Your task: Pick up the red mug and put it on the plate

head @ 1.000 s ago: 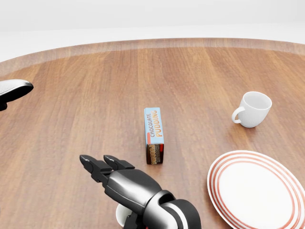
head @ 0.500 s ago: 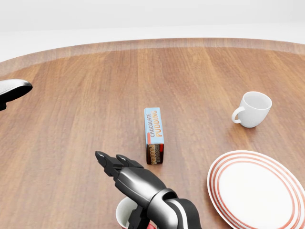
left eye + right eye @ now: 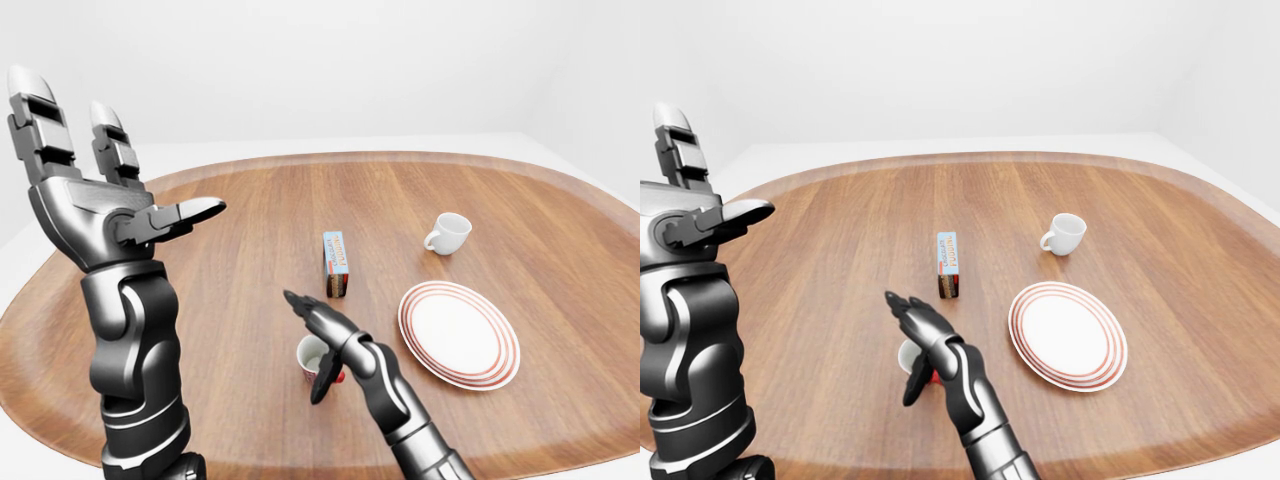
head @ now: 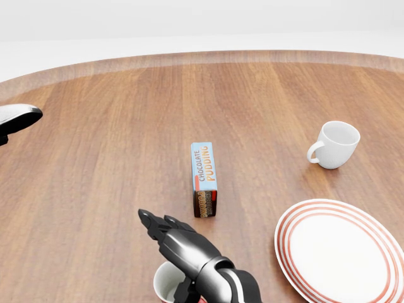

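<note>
Wooden oval desk [image 3: 250, 230] carries one red mug [image 3: 316, 357] under the open-fingered right hand [image 3: 322, 330], one red-ringed white plate [image 3: 458, 333], one white cup [image 3: 447, 233], one pudding box [image 3: 336, 264]; left hand [image 3: 85, 195] raised, fingers spread.

I see the red mug [image 3: 319, 360] standing upright on the bench, white inside, mouth up, near the left view's bottom. The white plate [image 3: 459, 333] with red rings lies flat to its right, apart.
</note>
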